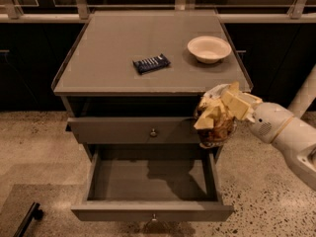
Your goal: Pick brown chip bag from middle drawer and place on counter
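Observation:
My gripper (pixel 218 113) is at the right front corner of the cabinet, shut on the brown chip bag (pixel 215 128). It holds the crumpled bag in the air, just below the counter's front edge and above the right side of the open drawer. The counter (pixel 123 48) is the grey cabinet top with a pale rim. The middle drawer (pixel 148 181) is pulled far out and shows only its bare grey floor. Its front panel has a small round knob (pixel 154 216).
A small flat dark-blue snack packet (pixel 151 63) lies mid-counter. A white bowl (pixel 209 48) stands at the counter's back right. A shut upper drawer (pixel 133 131) sits above the open one. A railing runs behind the cabinet. A dark object (pixel 27 219) lies on the speckled floor at lower left.

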`<state>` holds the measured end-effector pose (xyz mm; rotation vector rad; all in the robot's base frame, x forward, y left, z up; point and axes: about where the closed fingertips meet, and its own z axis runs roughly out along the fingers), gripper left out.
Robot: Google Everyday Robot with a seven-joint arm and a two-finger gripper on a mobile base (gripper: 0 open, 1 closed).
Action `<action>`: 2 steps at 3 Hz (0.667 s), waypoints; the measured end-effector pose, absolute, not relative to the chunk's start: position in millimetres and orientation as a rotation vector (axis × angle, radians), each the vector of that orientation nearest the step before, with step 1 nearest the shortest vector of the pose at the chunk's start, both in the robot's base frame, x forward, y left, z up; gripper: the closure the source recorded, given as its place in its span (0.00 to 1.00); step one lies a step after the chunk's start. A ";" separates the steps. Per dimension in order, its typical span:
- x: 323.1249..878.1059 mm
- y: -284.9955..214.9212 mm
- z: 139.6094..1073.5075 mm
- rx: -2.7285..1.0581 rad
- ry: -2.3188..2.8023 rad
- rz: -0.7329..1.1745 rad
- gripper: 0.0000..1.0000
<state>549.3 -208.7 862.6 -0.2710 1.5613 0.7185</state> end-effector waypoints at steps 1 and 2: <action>557.5 -188.4 826.8 -0.209 1.521 0.870 1.00; 557.6 -185.2 828.6 -0.221 1.525 0.870 1.00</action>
